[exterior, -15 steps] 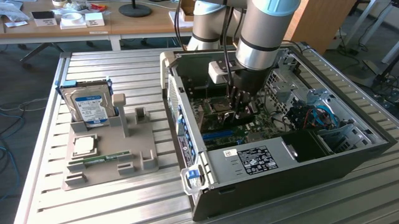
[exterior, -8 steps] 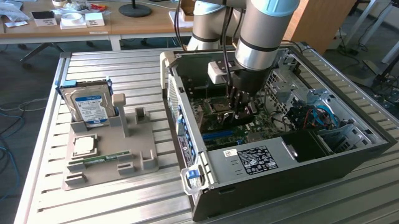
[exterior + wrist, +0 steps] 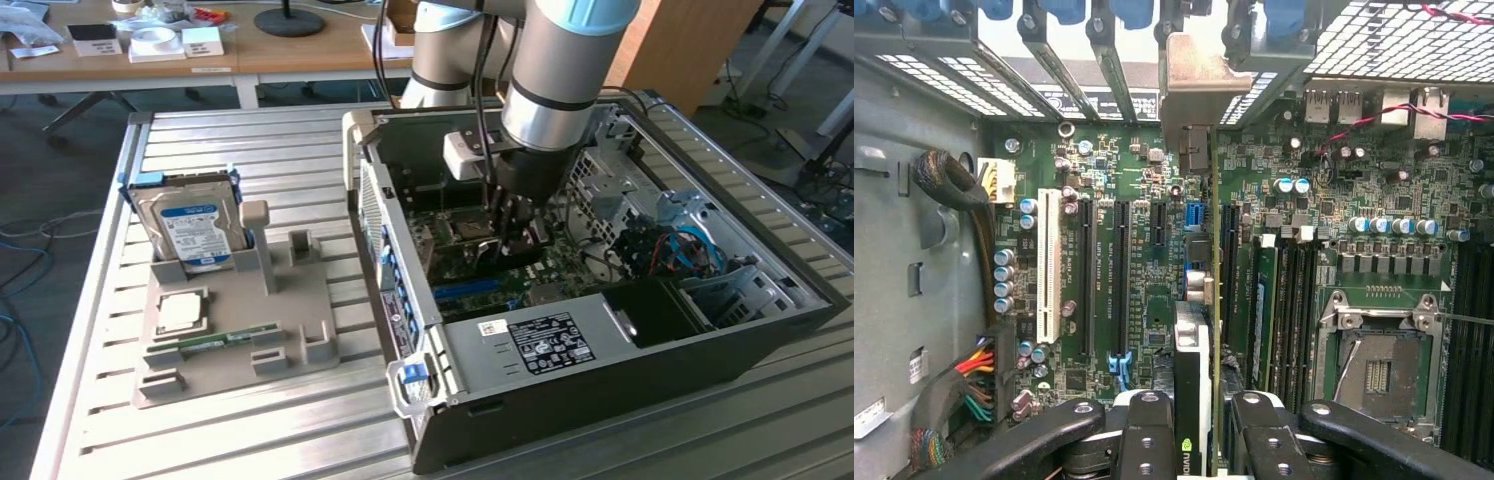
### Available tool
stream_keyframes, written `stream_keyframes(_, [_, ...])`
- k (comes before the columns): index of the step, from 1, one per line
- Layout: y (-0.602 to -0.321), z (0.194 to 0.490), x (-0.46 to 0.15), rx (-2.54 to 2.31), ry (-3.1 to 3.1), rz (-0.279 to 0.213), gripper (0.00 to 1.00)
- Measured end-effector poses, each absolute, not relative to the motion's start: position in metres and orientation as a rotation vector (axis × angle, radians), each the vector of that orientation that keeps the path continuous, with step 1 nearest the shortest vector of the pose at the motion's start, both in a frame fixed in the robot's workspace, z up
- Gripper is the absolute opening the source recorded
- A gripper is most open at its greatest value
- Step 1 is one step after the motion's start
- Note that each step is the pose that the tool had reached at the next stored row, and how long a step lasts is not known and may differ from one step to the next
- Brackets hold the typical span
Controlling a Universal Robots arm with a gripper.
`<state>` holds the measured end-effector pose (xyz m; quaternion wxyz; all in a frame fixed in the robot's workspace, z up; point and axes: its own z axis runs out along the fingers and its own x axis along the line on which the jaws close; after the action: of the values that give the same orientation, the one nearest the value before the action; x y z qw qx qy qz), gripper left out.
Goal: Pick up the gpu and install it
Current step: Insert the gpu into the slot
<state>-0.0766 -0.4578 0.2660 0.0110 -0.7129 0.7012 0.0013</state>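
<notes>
Gripper: the gripper [image 3: 1199,425] is down inside the open computer case [image 3: 587,400], hanging over the motherboard [image 3: 1144,200].
Fingers: the two black fingers [image 3: 1144,440] stand part-way closed, one pressed on each face of the gpu, so the card is gripped between them.
Gpu: the gpu [image 3: 1192,345] stands on edge in the grip, seen as a thin strip (a green logo shows on its near end).
Long axis: it runs straight away from the gripper toward the rear wall of the case, where its silver bracket [image 3: 1199,90] sits among the blue-tabbed slot covers [image 3: 1104,40].
Key relation: the card runs parallel to a long black slot [image 3: 1226,270] and looks just beside it. Whether its contacts are over the slot, touching it or already in it, I cannot tell.
Nearer arm: there is one arm, and it has the card.
Step in hand: by my judgement the pick-up is done and the seating is under way.
Wrist view gives: the card's line against the slots, and the bare processor socket [image 3: 1374,365] well to one side.
Exterior view gives: how deep the arm reaches into the case, and the hard drive [image 3: 194,230] and RAM stick [image 3: 227,340] on the grey fixture [image 3: 227,375] at the exterior view's left, well apart from the case.
</notes>
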Motion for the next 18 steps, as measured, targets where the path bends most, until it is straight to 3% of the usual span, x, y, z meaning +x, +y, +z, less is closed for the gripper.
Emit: stream_keyframes(18, [-0.4578,0.2635,-0.0825,-2.224,2.188,0.004,0.27])
